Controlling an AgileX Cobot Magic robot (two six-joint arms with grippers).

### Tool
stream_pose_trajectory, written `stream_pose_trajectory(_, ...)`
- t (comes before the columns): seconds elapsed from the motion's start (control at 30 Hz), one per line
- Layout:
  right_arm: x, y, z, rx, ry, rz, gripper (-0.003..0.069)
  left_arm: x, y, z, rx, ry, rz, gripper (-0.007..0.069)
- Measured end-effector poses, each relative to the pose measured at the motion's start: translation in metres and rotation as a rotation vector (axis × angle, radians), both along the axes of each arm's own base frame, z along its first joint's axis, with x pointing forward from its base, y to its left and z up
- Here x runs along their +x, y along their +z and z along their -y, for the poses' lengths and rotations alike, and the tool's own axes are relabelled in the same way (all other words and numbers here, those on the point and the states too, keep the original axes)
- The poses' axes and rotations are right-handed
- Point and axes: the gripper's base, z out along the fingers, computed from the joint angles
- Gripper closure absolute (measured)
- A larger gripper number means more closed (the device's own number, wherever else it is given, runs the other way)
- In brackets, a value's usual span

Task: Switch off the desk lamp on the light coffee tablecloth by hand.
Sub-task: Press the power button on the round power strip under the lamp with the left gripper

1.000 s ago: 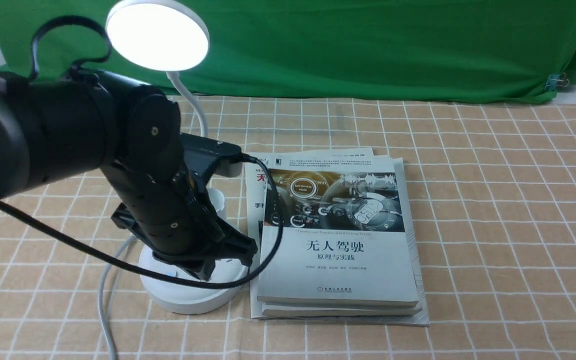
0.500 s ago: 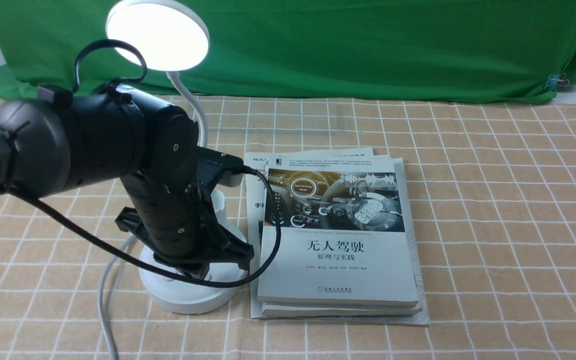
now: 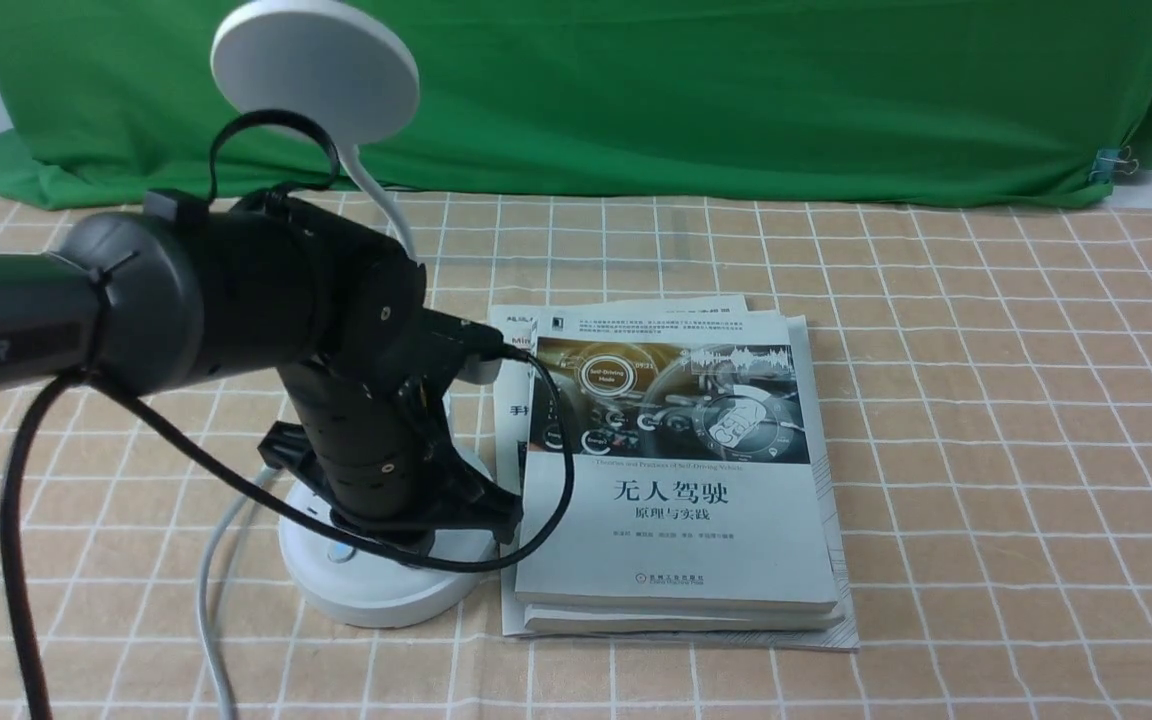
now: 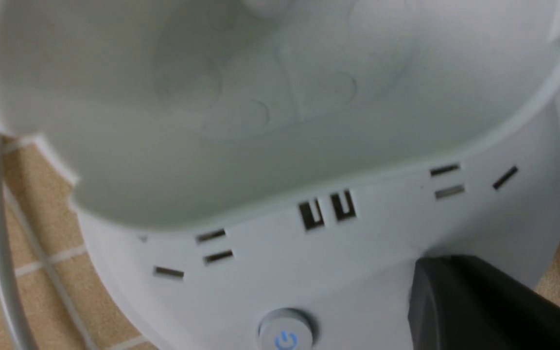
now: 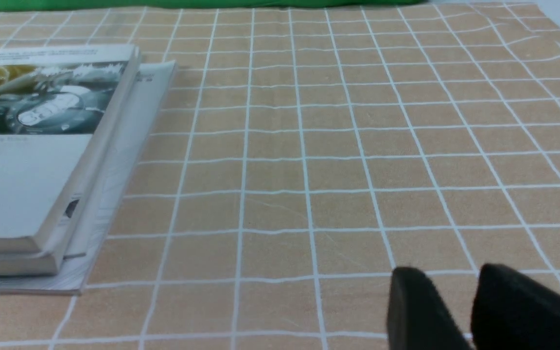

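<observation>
Pressing looks done: the desk lamp (image 3: 366, 590), upper left to lower left of the front frame, has a dark head, so you are likely at the release step. Your left gripper (image 4: 447, 272) is over its base, fingertips apparently together, though the poor view leaves me unable to tell how the jaws stand; your right gripper (image 5: 435, 291) has a narrow gap. Next, lift straight up, sparing the cup and neck
</observation>
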Motion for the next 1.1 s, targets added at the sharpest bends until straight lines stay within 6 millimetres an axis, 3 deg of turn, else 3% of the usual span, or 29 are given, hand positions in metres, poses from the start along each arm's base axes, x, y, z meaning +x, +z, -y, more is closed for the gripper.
stream_pose_trajectory(0.33,0.0,0.0,0.0,0.0,0.0,0.0,0.0416,-0.008,0.037,-0.004,-0.059,0.013,0.109,0.0629)
stream_pose_trajectory(0.47,0.0,0.0,0.0,0.0,0.0,0.0,0.0416,-0.006,0.027,-0.003,-0.046,0.013,0.084,0.0629)
stream_pose_trajectory(0.63,0.0,0.0,0.0,0.0,0.0,0.0,0.0416,0.0,0.0,0.0,-0.01,0.012,0.013,0.0629)
stream_pose_trajectory(0.8,0.0,0.0,0.0,0.0,0.0,0.0,0.0416,0.0,0.001,0.0,-0.012,0.012,0.017,0.0629)
stream_pose_trajectory(0.97,0.0,0.0,0.0,0.0,0.0,0.0,0.0416,-0.009,0.024,-0.003,-0.049,0.02,0.054,0.0629)
stream_pose_trajectory(1.1,0.0,0.0,0.0,0.0,0.0,0.0,0.0416,-0.038,0.047,-0.011,-0.113,0.026,0.099,0.0629)
